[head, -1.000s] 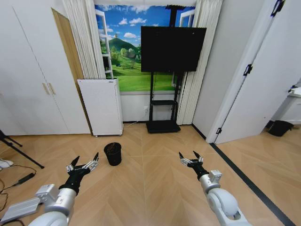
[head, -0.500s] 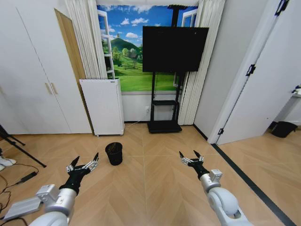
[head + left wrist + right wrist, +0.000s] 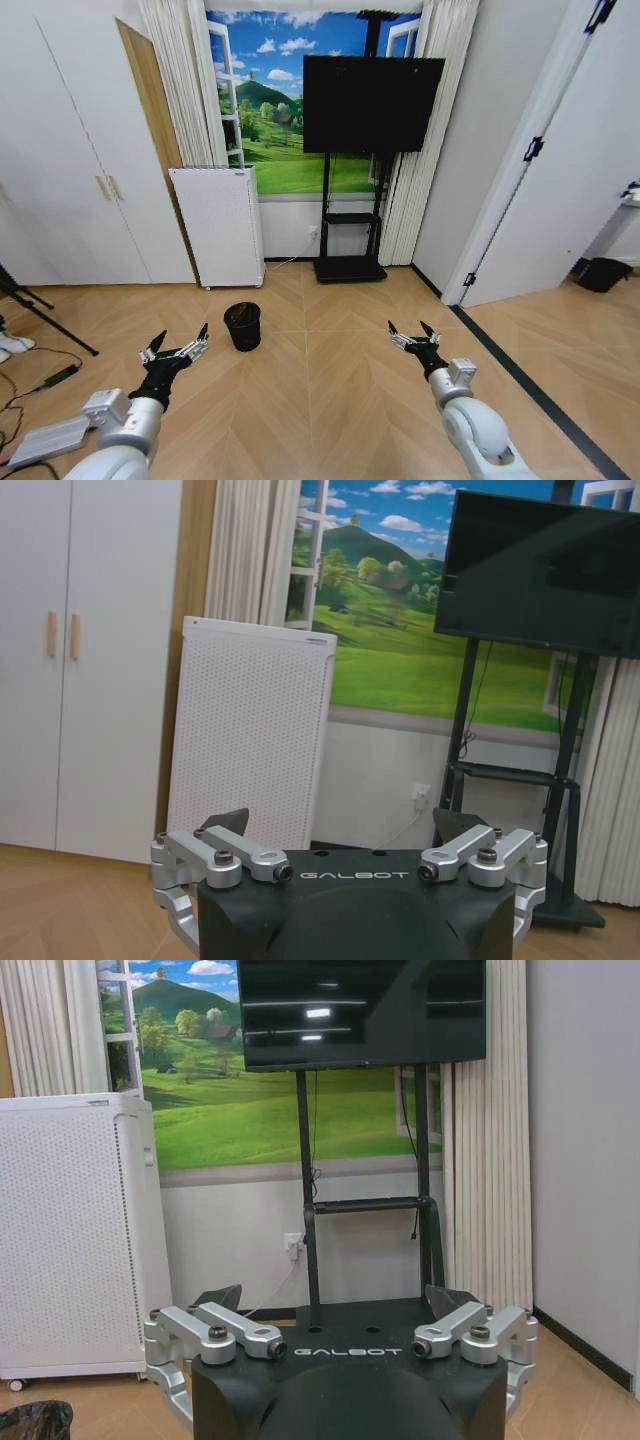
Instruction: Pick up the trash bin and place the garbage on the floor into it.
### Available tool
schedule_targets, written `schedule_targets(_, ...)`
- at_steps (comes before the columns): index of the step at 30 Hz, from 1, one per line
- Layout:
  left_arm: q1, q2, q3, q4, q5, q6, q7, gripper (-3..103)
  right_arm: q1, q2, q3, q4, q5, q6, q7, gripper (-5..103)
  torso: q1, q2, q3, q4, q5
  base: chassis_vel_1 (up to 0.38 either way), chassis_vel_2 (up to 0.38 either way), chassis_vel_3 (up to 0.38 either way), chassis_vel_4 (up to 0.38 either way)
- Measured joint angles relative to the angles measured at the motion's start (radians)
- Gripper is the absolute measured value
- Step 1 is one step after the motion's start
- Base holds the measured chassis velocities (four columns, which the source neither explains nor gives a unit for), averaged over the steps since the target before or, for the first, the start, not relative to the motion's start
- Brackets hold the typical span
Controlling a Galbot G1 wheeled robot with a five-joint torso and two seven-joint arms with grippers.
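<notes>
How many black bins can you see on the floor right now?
2. The trash bin stands on the floor ahead of the left gripper, in front of the white cabinet unit. Another black bin sits far right, past the open door. More may be hidden.

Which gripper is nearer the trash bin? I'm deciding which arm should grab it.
Left. The left gripper hangs open just short of the trash bin, slightly to its left. The right gripper, also open, is well off to the bin's right.
</notes>
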Motion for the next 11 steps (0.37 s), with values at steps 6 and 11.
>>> schedule_targets(6, -0.012, 0.013, -0.002, -0.01, -0.007, 0.003, 0.014, 100, -0.001, 0.009, -0.002, 0.001, -0.023, -0.001, 0.015, 100, 0.0, 0.0, 0.0, 0.0, 0.0, 0.0, 0.0, 0.0, 0.0)
schedule_targets(11, -0.015, 0.017, 0.0, -0.018, -0.001, 0.03, -0.006, 100, -0.005, 0.011, 0.0, 0.01, -0.051, -0.018, 0.029, 100, 0.0, 0.0, 0.0, -0.0001, 0.0001, 0.0, 0.0, 0.0, 0.0)
